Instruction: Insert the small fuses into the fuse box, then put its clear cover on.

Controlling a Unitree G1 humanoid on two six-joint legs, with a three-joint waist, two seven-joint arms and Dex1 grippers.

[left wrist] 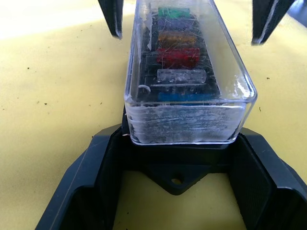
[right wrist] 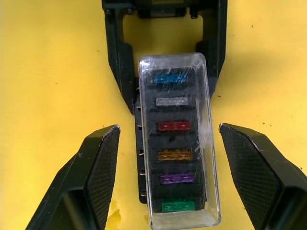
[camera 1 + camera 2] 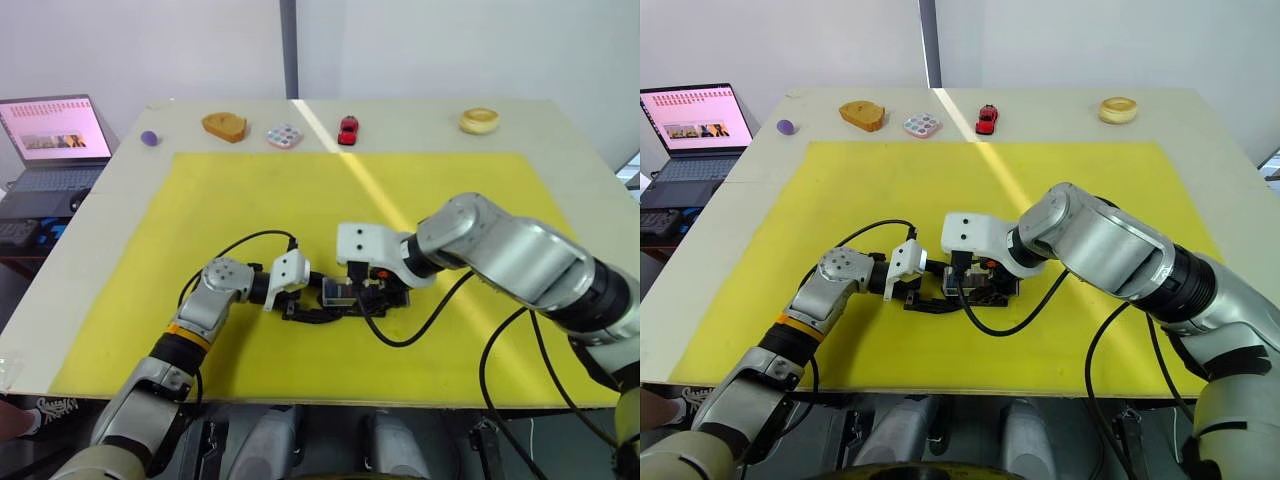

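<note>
The black fuse box [image 2: 146, 158] lies on the yellow mat [image 3: 300, 200], near its front middle. The clear cover [image 1: 187, 72] sits over it. Under the cover, several small fuses [image 2: 174, 126] stand in one row: blue, grey, red, orange, purple, green. My left gripper [image 3: 310, 306] is shut on the fuse box's blue-fuse end, one finger [image 2: 117, 62] on each side. At the green-fuse end my right gripper [image 2: 169, 133] is open; its fingertips [image 1: 112, 21] flank the box with a gap on both sides.
Along the table's far edge lie a purple ball [image 3: 149, 138], a slice of bread, a dotted disc [image 3: 284, 135], a red toy car [image 3: 348, 130] and a yellow ring [image 3: 479, 120]. A laptop [image 3: 55, 140] stands off the far left. Black cables [image 3: 420, 325] trail over the mat.
</note>
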